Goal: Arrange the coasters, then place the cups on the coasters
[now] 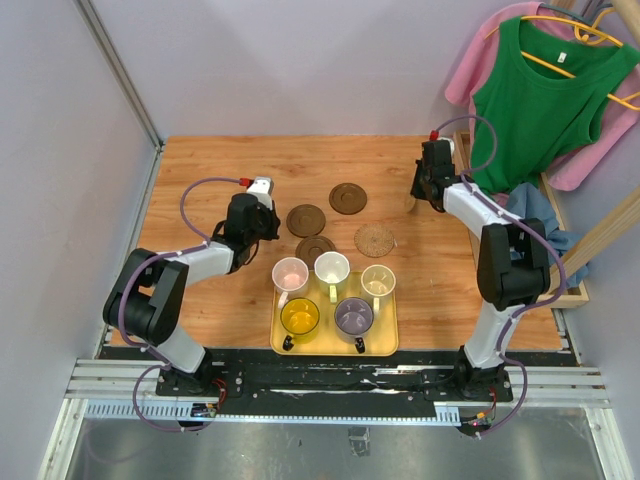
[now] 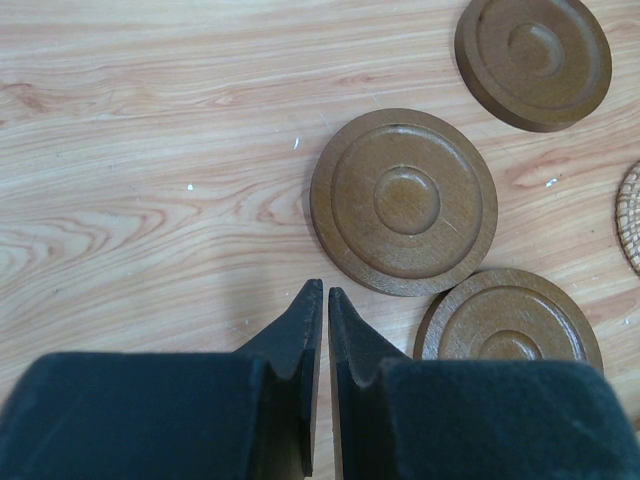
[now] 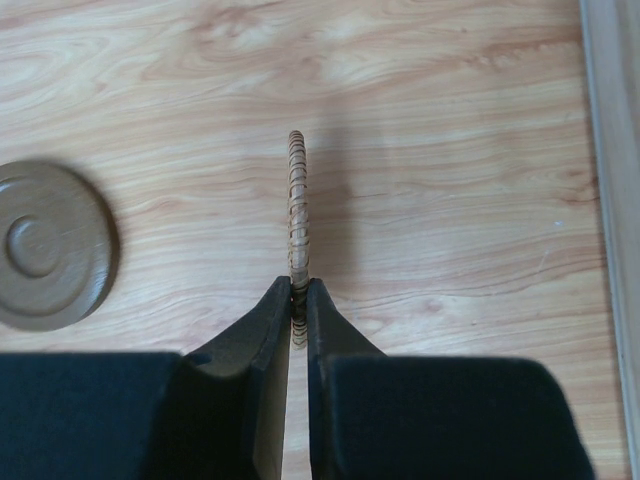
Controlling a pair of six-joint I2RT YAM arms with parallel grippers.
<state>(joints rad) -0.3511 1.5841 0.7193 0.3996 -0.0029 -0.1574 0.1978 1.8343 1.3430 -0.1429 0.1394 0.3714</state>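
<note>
Three brown ringed coasters and a woven tan coaster lie flat mid-table. My right gripper is shut on another woven coaster, held upright on edge above the table at the back right. My left gripper is shut and holds nothing; it hovers just left of the brown coasters. Several cups stand on the yellow tray: pink, pale green-white, cream, yellow, purple-grey.
A wooden rack with a green top, pink clothes and a blue cloth stands along the table's right side. White walls close the left and back edges. One brown coaster lies left of the right gripper.
</note>
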